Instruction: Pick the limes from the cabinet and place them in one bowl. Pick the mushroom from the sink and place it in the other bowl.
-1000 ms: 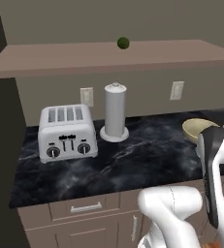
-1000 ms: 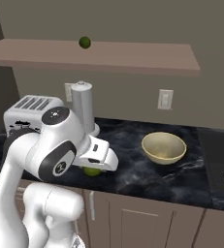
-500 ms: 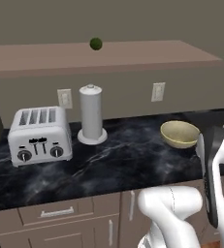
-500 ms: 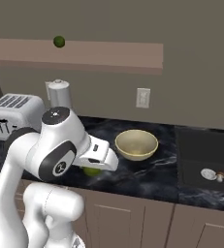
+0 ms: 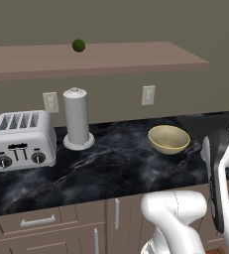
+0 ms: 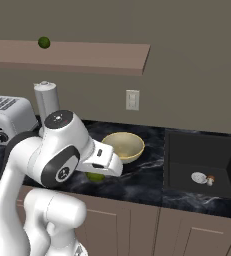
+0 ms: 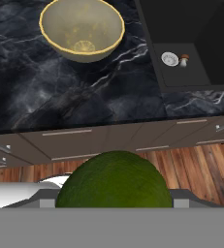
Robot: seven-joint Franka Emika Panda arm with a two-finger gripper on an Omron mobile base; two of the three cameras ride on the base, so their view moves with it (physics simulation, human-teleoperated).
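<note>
green lime (image 7: 114,180) hides jaws, fingertips unseen

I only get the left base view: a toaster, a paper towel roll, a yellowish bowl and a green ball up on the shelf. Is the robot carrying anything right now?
Observer: Yes. In the hand view a lime sits right at the tool, and the right base view shows it tucked under the hand.
Operator: Is the bowl empty?
Observer: The hand view looks straight into the pale yellow bowl; nothing lies inside it.
Operator: What's to the right of the counter, past my picture's edge?
Observer: A black sink, with a tiny mushroom lying beside its silver drain.
</note>
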